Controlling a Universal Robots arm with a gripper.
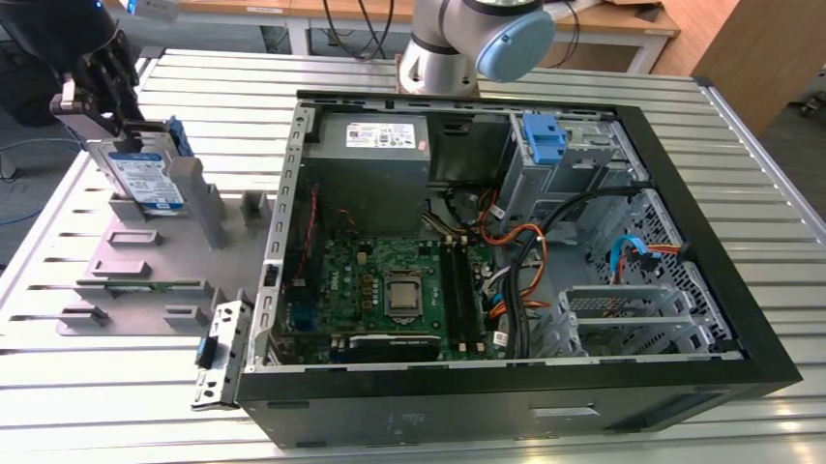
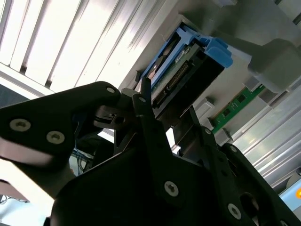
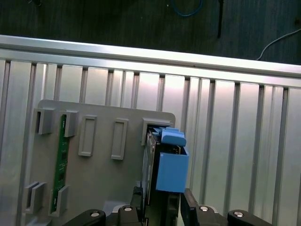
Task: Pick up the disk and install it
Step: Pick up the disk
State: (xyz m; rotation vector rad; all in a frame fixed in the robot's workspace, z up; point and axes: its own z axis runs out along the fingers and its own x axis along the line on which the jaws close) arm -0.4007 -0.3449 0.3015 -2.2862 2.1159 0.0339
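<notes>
The disk (image 1: 139, 177) stands on edge in a slot of the grey holder (image 1: 155, 253) at the exterior view's left, its white-and-blue label facing out and a blue rail along its side. My gripper (image 1: 119, 118) sits on the disk's upper end. In both wrist views the black fingers (image 3: 189, 203) flank the disk (image 3: 162, 165) and press its two faces, so the gripper is shut on it. The disk's connector edge (image 2: 181, 77) shows between the fingers (image 2: 143, 106). The disk's lower end is still at the holder slot.
The open computer case (image 1: 722, 290) lies at the exterior view's right, with a motherboard, cables, a grey power-supply box (image 1: 374, 135) and a drive bay with a blue latch (image 1: 545, 135). A green circuit strip (image 1: 135, 284) rests in the holder. The arm's base (image 1: 446, 48) stands behind the case.
</notes>
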